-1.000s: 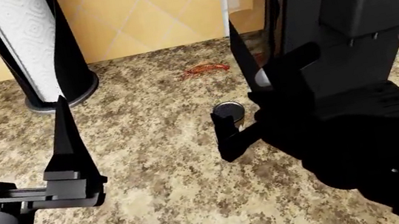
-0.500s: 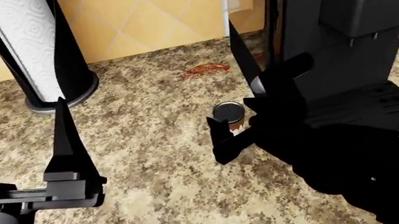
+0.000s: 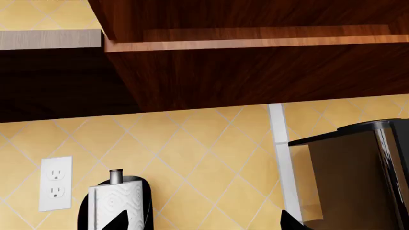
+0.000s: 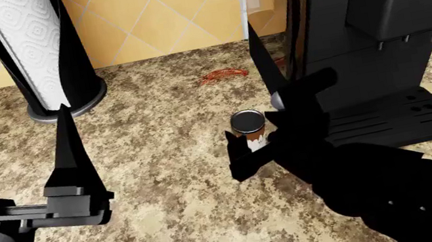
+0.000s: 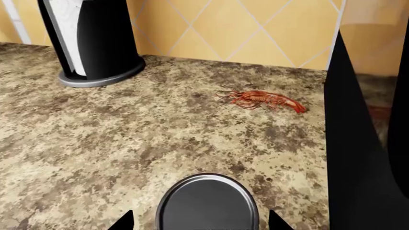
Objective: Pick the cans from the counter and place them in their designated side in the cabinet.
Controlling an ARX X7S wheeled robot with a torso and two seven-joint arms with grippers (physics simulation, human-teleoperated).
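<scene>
A white-and-brown can (image 4: 248,124) with a dark top stands upright on the speckled counter (image 4: 167,196), in front of the coffee machine. My right gripper (image 4: 245,99) is open, with one finger on each side of the can. In the right wrist view the can's dark lid (image 5: 208,203) sits between the two fingertips (image 5: 124,223) with a gap on each side. My left gripper (image 4: 10,124) is raised at the near left, open and holding nothing. Its wrist view looks up at the underside of the dark wooden cabinet (image 3: 255,72). The yellow can is out of view.
A black coffee machine (image 4: 378,32) stands just right of the can. A paper-towel roll in a black holder (image 4: 34,46) is at the back left. A red shrimp (image 4: 221,75) lies by the tiled wall. A wall outlet (image 3: 55,183) shows beside the roll.
My right gripper has shifted a little left and nearer, so more of the can now shows between its fingers. The left arm has barely moved.
</scene>
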